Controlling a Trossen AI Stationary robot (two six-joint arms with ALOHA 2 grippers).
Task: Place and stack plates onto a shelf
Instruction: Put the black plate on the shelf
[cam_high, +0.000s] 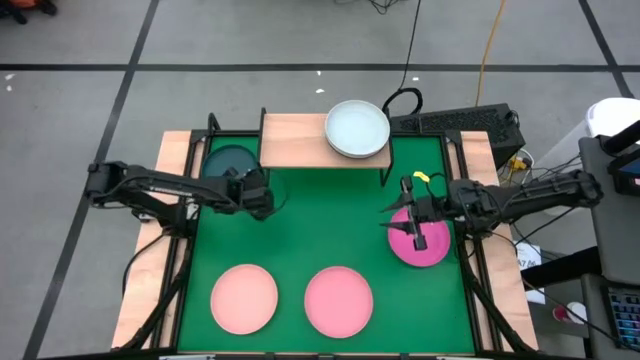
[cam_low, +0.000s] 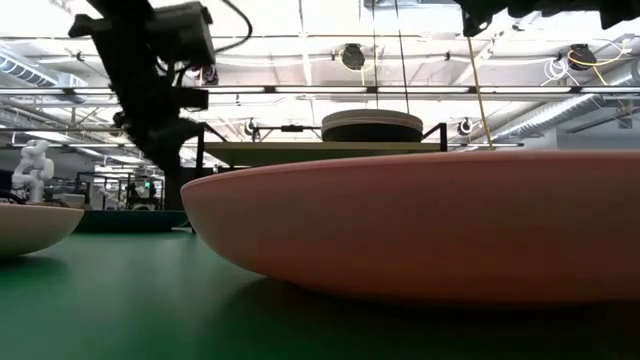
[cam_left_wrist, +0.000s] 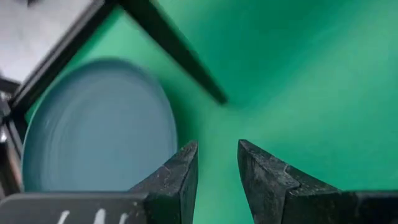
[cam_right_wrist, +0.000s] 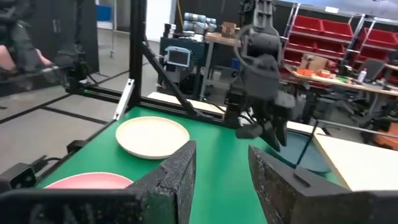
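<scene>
Both arms are hanging over the green mat in the high view, and the shelf is serving as the landmark. Two stacked pale plates are sitting on the shelf's right half. The dark teal plate is lying just off the shelf's left end, and the left gripper is hovering right beside that plate, on the side toward the shelf, so the left arm is plainly the nearer one. The right gripper is hanging over the magenta plate, out in front of the shelf's right leg. Two pink plates are lying well apart from the shelf.

Low view: a pink plate is filling the foreground, with the shelf and its stacked plates behind.

Left wrist view: the left gripper is showing its fingers spread a little, holding nothing, and the teal plate is lying flat just off to one side of them, beside a black shelf leg.

Right wrist view: the right gripper is parted and empty, facing the left arm across the mat, with a pale plate between.
</scene>
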